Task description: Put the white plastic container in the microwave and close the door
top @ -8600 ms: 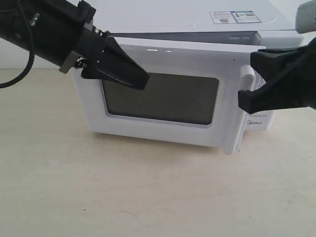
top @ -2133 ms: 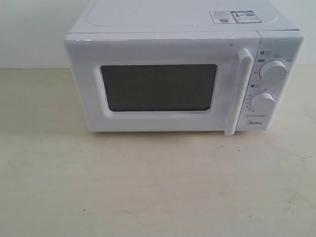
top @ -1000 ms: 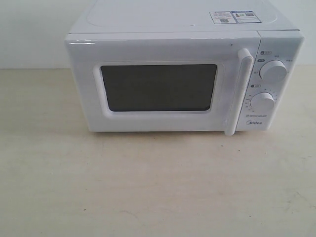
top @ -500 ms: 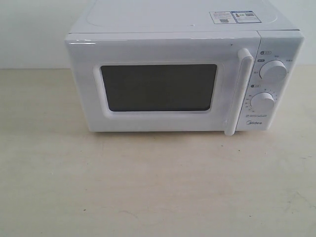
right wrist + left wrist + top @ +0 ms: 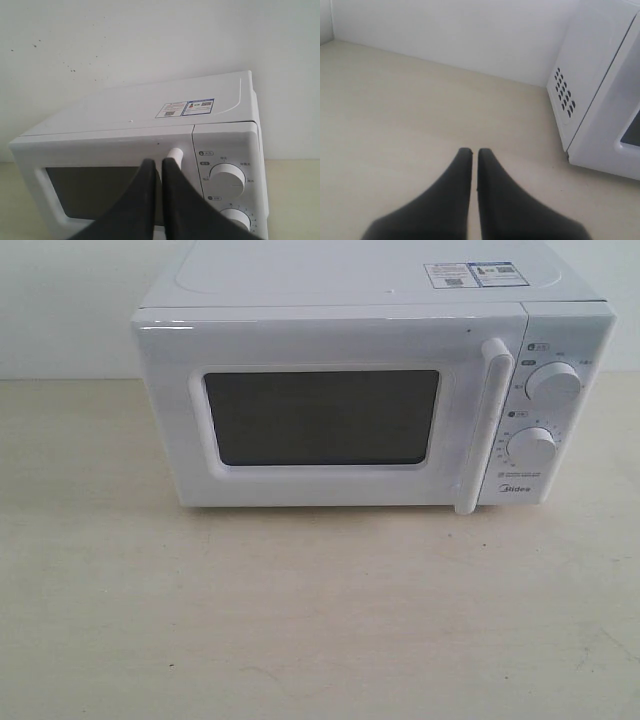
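Observation:
The white microwave stands at the back of the table with its door shut flush. The dark window shows nothing inside, and the bar handle is beside the two knobs. The white plastic container is out of view. Neither arm shows in the exterior view. My left gripper is shut and empty over bare table, beside the microwave's vented side wall. My right gripper is shut and empty, held off in front of the door near the handle's top.
A pale wooden table stretches out in front of the microwave. A white wall runs behind it. The knobs sit on the right panel above the Midea logo.
Nothing has moved over the last two seconds. Well before that, both grippers were at the half-open door; now the door is shut and the arms are out of the exterior view.

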Controlling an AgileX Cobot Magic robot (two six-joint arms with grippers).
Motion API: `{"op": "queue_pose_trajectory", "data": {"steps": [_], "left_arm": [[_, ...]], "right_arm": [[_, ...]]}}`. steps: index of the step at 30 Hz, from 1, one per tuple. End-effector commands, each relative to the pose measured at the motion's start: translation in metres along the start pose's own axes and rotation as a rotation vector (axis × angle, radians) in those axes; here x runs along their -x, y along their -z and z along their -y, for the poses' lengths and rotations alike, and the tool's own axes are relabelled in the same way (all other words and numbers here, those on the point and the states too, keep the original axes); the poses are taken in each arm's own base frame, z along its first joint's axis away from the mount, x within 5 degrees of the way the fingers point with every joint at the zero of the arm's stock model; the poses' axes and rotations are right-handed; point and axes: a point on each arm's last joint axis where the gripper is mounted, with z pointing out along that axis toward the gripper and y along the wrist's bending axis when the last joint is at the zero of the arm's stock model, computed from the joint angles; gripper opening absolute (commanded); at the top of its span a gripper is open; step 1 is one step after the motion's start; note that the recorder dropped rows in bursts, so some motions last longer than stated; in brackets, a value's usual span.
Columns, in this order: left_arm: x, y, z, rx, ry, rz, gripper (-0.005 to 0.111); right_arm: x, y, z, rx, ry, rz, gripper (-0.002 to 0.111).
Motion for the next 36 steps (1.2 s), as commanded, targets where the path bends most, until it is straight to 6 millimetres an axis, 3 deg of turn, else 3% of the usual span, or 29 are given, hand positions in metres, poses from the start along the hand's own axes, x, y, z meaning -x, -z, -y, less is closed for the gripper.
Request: {"op": "queue_pose_trajectory", "data": {"steps": [1,8,36], "left_arm": [[-0.0014,-0.0002,-0.0001,0.000,0.003,-0.005,0.004],[-0.0028,-0.0001,-0.0012,0.010,-0.131,-0.021,0.004],[-0.0028,-0.0001,-0.0012,0.010,-0.133,-0.021,0.004]], "right_arm": [[-0.0015,0.0004,0.0008,-0.005,0.002,-0.002,0.003],[-0.0015,0.0004,-0.0005,0.009,0.003,-0.002,0.003],[-0.0015,0.0004,-0.0003,0.007,0.001,-0.002,0.003]]}}
